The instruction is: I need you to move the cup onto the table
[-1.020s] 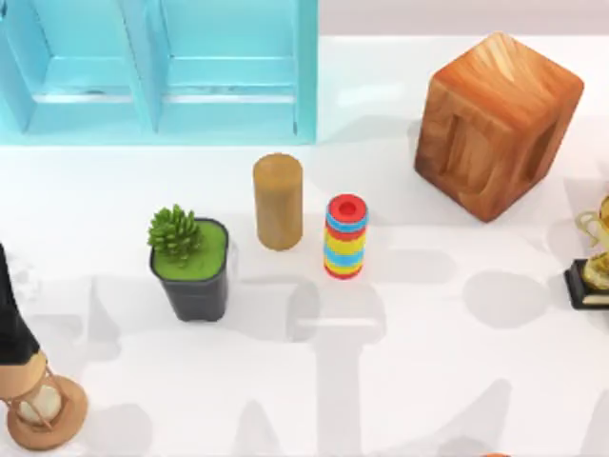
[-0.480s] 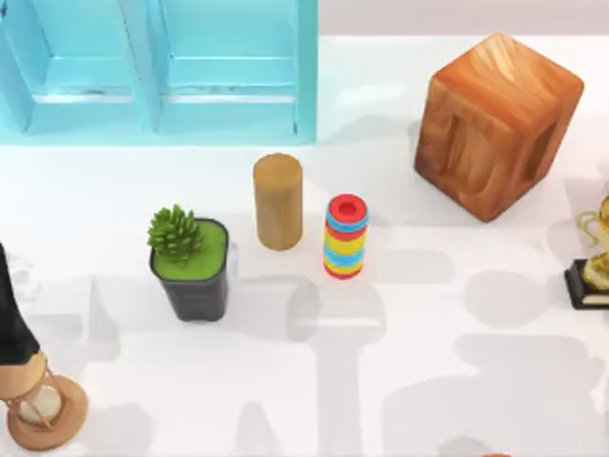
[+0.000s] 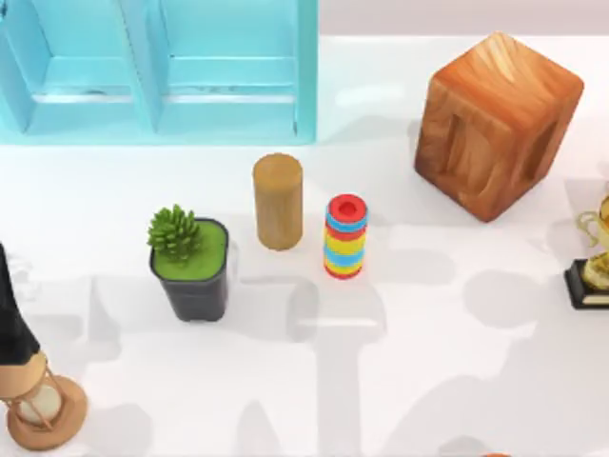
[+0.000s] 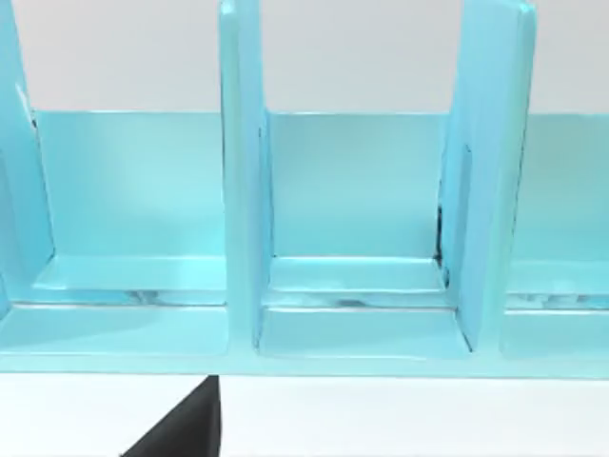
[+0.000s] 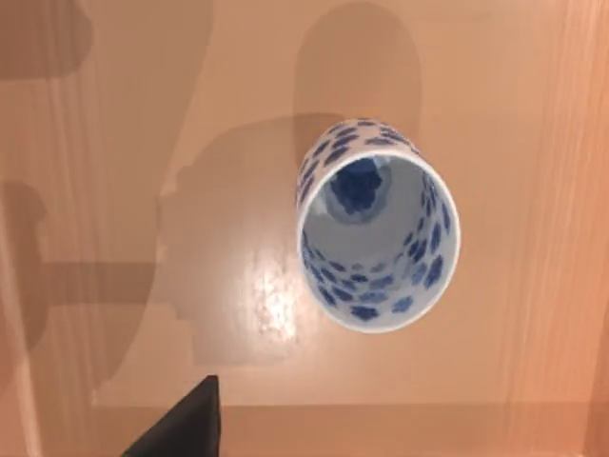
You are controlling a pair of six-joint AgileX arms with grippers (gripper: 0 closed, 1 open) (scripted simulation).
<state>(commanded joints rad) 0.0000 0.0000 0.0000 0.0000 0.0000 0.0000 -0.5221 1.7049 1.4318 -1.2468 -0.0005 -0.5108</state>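
A white cup (image 5: 379, 225) with blue blotches stands upright on a smooth orange-tan wooden surface (image 5: 114, 190), and the right wrist view looks down into its open mouth. A dark part of my right gripper (image 5: 181, 427) juts in at that picture's edge, apart from the cup. The glossy white table (image 3: 457, 324) spreads across the top view. My left arm (image 3: 11, 309) is a dark shape at the table's left edge. A dark part of my left gripper (image 4: 181, 428) faces the turquoise shelf unit (image 4: 243, 190).
On the table stand a turquoise shelf unit (image 3: 162, 71) at the back left, a big wooden cube (image 3: 497, 124) at the back right, a tan cylinder (image 3: 278, 200), a striped ring stack (image 3: 345, 236), a potted succulent (image 3: 190, 262), an hourglass (image 3: 43, 409) and a gold trophy (image 3: 595, 262).
The broad shadows on the table's front right have shifted toward the right. No object on the table has moved.
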